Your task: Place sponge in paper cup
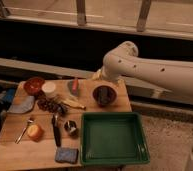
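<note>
The sponge point(66, 155), a small blue pad, lies at the front edge of the wooden table, left of the green tray. The paper cup point(49, 88), short and white, stands at the back left next to a reddish-brown bowl point(34, 85). My gripper point(104, 93) hangs from the white arm point(140, 67) over a dark bowl point(104, 99) at the back right of the table. It is far from both the sponge and the cup.
A green tray point(112, 155) fills the front right. A small metal cup point(71, 128), a black-handled tool point(56, 131), an orange object point(35, 131), a spoon point(24, 130) and a grey-blue cloth point(22, 105) lie between sponge and cup. A dark railing runs behind the table.
</note>
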`<state>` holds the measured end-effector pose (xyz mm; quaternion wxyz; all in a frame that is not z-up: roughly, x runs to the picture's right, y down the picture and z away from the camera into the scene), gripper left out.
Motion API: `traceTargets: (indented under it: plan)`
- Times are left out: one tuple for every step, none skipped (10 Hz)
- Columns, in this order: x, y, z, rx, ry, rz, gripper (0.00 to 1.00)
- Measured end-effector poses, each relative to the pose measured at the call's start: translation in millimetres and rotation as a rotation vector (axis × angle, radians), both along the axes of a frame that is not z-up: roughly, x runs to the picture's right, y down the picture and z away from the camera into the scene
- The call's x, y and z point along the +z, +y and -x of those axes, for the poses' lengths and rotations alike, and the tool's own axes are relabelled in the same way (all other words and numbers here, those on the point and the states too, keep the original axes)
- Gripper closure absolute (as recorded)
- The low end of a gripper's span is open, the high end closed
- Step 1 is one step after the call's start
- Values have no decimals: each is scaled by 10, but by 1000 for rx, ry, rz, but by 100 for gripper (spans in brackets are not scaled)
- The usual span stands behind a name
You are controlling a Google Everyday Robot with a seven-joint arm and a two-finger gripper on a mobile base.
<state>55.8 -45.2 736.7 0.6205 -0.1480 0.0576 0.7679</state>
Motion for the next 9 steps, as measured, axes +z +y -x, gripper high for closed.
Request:
traceTargets:
  plan:
    - [-38,28,125,-30,-23,10,20]
    - [-91,123,313,-68,-56,25,20]
    - [-156,264,419,-106,-82,42,20]
    - [-205,403,479,-125,-103,64,20]
    - [-245,543,534,-135,-125,92,20]
    - [-285,748,576,-151,-144,135,20]
    - [-314,920,626,-169,-156,172,20]
    - [-334,1067,687,-191,-169,204,20]
    - [-373,1284,730,-226,-183,250,20]
